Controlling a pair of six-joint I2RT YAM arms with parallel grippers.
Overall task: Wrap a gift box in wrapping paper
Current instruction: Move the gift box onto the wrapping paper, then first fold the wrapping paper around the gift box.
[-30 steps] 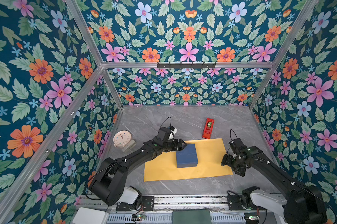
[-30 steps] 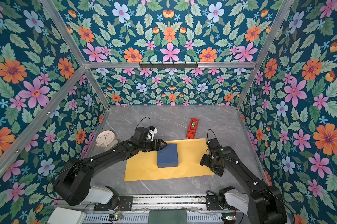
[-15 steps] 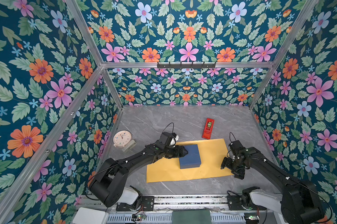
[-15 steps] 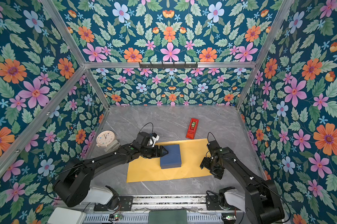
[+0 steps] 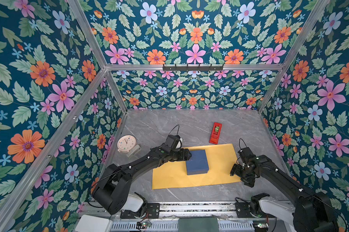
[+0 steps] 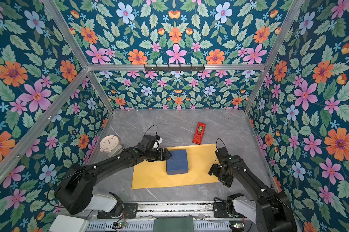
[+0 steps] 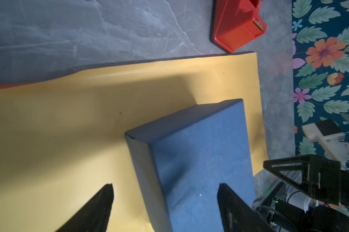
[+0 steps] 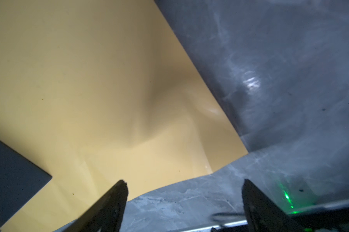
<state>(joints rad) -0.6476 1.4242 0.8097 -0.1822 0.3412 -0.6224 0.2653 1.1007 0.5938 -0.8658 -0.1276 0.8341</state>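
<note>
On the grey table (image 5: 169,124), middle: wrapping paper (image 5: 169,176) (image 6: 149,176), one large sheet lying flat with its matte yellow side up and its long sides running left to right.
Gift box: dark blue gift box (image 5: 196,162) (image 6: 177,162), lid on, resting on the paper a little right of the sheet's middle, nearer the far edge than the near one.
My left pincer: left gripper (image 5: 187,155) (image 7: 165,186), spread wide and holding nothing. It is low at the box's left side by the far-left corner. My left wrist view shows one finger (image 7: 97,206) over bare paper and the other over the box top (image 7: 199,160). Whether either touches I cannot tell.
My right pincer: right gripper (image 5: 240,176) (image 8: 184,182), spread wide and holding nothing, at the sheet's right edge by the near-right corner.
Paper, right edge: buckled into a soft ridge (image 8: 149,120), seen in my right wrist view. A corner of the box (image 8: 8,180) shows there too.
Tape dispenser: red tape dispenser (image 5: 215,133) (image 7: 236,24), just beyond the sheet's far edge, right of the box.
Clock: pale pink alarm clock (image 5: 126,143), far left, well apart from the paper.
</note>
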